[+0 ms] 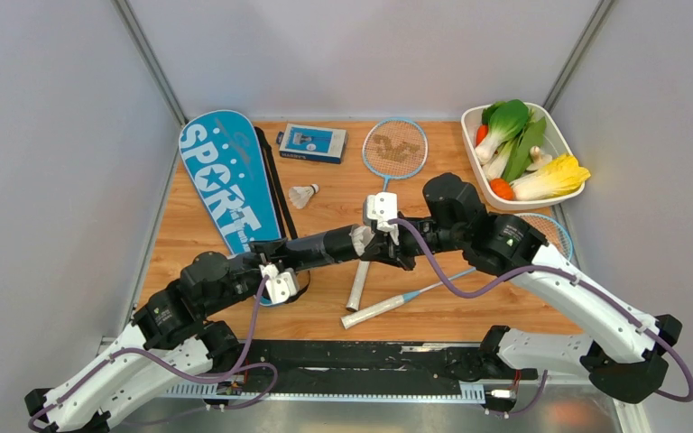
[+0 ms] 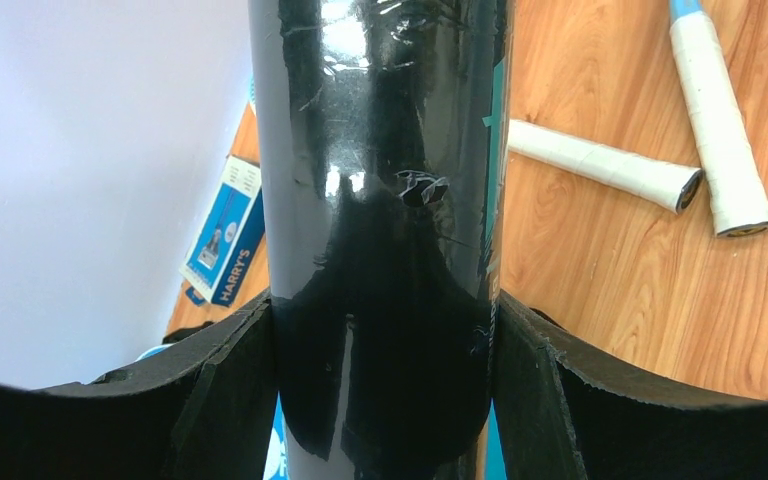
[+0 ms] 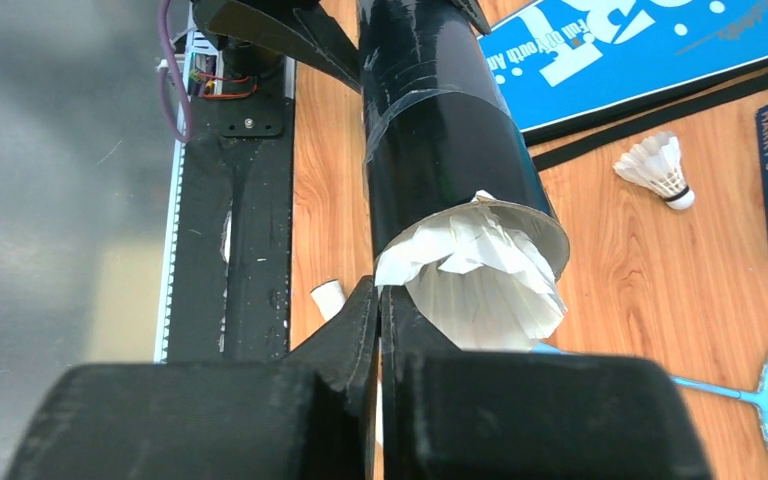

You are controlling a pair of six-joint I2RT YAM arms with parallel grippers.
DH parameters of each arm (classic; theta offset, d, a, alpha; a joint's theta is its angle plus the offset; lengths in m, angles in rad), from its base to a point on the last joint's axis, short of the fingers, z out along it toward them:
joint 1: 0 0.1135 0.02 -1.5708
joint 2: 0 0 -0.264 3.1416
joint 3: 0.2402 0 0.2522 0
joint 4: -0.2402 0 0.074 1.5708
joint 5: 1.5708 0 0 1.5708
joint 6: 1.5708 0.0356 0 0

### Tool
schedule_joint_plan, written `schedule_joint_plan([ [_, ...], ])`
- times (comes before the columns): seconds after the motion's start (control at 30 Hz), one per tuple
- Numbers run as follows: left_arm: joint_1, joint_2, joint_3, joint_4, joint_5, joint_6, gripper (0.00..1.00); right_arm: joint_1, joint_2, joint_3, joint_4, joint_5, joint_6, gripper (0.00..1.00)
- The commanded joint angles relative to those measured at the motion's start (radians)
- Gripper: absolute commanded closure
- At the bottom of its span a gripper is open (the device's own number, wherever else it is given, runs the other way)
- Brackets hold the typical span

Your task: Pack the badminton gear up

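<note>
The black tube point(image 2: 380, 200) is clamped level by the left gripper point(image 2: 385, 340), its mouth offered to the right gripper point(image 3: 380, 305). Those jaws are pressed together beside 1 shuttlecock point(image 3: 485, 285) lodged there, probably for pushing it in.

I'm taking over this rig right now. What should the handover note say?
Left gripper clamps the black tube. Right gripper is shut at the tube's mouth, beside a shuttlecock poking out; anything deeper inside is hidden. A second shuttlecock lies loose by the blue cover. The rackets lie uncovered on the table. Left: seat the first, tube the second, bag the rackets.
</note>
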Motion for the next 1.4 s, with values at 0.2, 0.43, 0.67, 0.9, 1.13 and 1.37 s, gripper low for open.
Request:
schedule_joint_plan([
  [0.2, -0.01, -0.005, 0.025, 0.079, 0.105, 0.062, 0.44, 0.001, -0.027, 0.036, 0.094, 0.069, -0.022, 0.71],
  [0.43, -0.009, -0.012, 0.013, 0.093, 0.089, 0.06, 0.44, 0.001, -0.134, -0.075, 0.242, 0.067, 0.074, 0.8],
  [0.67, -0.009, -0.01, 0.01, 0.099, 0.088, 0.058, 0.44, 0.001, -0.176, -0.112, 0.283, 0.08, 0.141, 0.75],
  [0.9, -0.01, -0.007, 0.002, 0.111, 0.086, 0.049, 0.44, 0.0, -0.156, -0.186, 0.314, 0.02, 0.207, 0.76],
  [1.13, -0.01, -0.003, -0.006, 0.136, 0.084, 0.033, 0.44, 0.0, -0.15, -0.278, 0.472, -0.04, 0.332, 1.0],
  [1.37, -0.01, -0.004, -0.025, 0.168, 0.07, 0.022, 0.44, 0.0, -0.14, -0.372, 0.667, -0.106, 0.468, 1.0],
])
